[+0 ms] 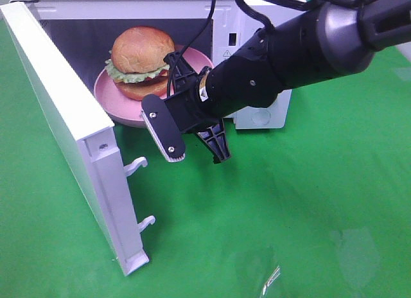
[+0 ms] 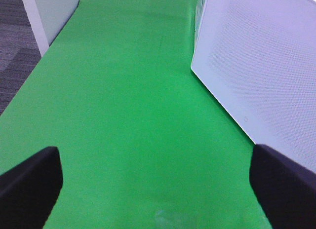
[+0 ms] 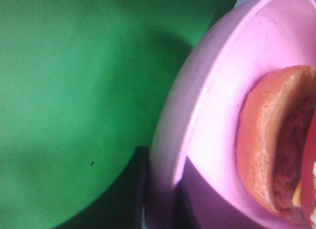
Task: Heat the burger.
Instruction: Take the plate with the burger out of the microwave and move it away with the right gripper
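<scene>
Overhead first: finds the burger resting on a pink plate at the mouth of the open microwave, partly inside the cavity, with the door swung wide to the left so as to leave the way clear. Shows the right hand coming in from the right and clenched on the near rim of the plate, not on the bun, probably so as to slide plate and food out together without squashing anything. Next, the left wrist: looks down on bare green bench between two dark fingers spread wide and grasping nothing, with the left hand just beside the perforated door panel, likely placed there for pushing the door shut. Lastly, the right wrist: fills with the plate's pink rim and the burger's lower bun close behind it, above green bench; catches a dark shape under the rim, probably one finger of the pinch. Judged not yet done, given the door open and the plate seemingly short of fully out.
</scene>
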`<state>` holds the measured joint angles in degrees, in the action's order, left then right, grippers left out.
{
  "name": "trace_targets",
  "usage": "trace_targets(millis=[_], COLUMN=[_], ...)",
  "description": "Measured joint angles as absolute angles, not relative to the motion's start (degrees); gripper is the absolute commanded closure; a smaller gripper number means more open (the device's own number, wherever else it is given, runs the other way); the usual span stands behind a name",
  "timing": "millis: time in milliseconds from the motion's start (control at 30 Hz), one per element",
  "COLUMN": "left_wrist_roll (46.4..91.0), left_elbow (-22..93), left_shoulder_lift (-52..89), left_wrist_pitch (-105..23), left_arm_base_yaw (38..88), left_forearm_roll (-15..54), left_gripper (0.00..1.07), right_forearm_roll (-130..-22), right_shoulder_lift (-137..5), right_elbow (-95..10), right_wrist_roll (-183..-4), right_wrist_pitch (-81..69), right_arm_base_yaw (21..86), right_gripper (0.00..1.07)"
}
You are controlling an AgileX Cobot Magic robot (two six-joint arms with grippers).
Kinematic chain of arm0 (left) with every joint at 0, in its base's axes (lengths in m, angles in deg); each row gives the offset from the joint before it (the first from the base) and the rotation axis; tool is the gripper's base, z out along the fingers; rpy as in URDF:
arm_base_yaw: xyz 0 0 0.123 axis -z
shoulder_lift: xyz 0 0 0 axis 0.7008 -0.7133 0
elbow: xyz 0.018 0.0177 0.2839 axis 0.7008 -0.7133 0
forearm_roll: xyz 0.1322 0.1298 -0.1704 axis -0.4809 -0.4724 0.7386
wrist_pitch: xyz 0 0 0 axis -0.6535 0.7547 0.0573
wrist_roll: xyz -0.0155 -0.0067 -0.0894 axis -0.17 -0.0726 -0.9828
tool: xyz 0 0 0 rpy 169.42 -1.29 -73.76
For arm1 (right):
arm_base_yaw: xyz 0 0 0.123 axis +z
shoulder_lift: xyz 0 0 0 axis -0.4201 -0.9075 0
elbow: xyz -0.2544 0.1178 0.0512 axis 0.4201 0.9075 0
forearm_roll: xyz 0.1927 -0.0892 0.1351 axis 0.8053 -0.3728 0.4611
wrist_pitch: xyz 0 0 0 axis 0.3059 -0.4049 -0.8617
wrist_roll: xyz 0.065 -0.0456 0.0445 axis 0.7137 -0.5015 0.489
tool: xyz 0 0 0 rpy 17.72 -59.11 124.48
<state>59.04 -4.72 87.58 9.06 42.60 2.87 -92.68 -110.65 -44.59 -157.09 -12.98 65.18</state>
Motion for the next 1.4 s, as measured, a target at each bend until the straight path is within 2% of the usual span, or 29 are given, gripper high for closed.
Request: trace_targets(millis=[1400], left_wrist_roll=[59.0], left_elbow=[-4.7], left_shoulder_lift=[87.6], left_wrist_pitch=[9.1], left_arm_base_yaw=[42.6], left_forearm_roll=[2.9], left_gripper=[0.12], right_forearm_roll=[-88.6], right_shoulder_lift=[-81.3], right_elbow=[-15.0], right_wrist_roll=[-159.6], right_wrist_pitch=[-12.1], right_arm_base_yaw=[65.1], right_gripper=[1.07])
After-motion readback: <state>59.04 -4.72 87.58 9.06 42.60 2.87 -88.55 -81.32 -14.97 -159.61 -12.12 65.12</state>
